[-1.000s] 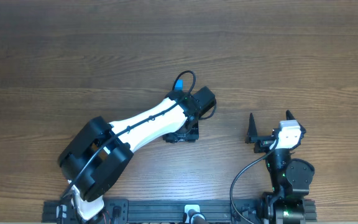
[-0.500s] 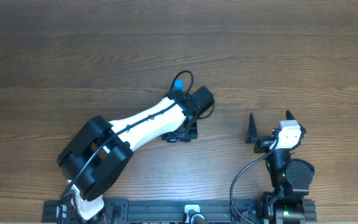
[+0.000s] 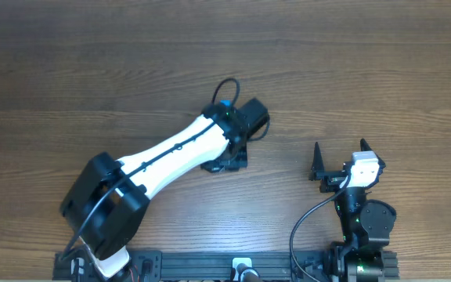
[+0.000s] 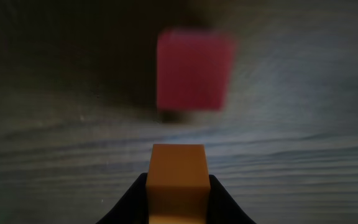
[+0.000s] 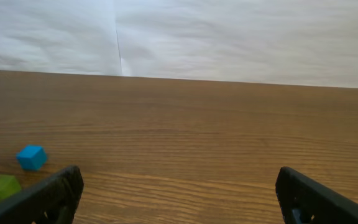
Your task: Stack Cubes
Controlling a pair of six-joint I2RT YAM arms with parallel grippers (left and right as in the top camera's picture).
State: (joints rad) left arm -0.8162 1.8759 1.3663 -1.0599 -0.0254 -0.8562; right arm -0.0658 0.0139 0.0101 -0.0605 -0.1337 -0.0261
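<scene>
My left gripper [image 4: 178, 190] is shut on an orange cube [image 4: 178, 168], held just above the wooden table. A red cube [image 4: 194, 70] lies on the table a short way beyond the orange one. From above, the left gripper [image 3: 225, 162] sits near the table's middle, and a blue cube [image 3: 224, 103] peeks out from behind the wrist. The right wrist view has the blue cube [image 5: 31, 157] and a green cube [image 5: 0, 186] close together on the table. Near its own base at the right, my right gripper [image 3: 339, 160] stands open with nothing between its fingers [image 5: 64, 190].
The brown wooden table [image 3: 92, 70] stretches wide at the back and left. A white wall [image 5: 229, 37] rises past the table's far edge in the right wrist view. A black cable [image 3: 304, 227] loops beside the right arm's base.
The left arm has swung slightly left and farther up the picture with the orange cube. Its wrist now covers more of the blue cube. The right arm has not moved.
</scene>
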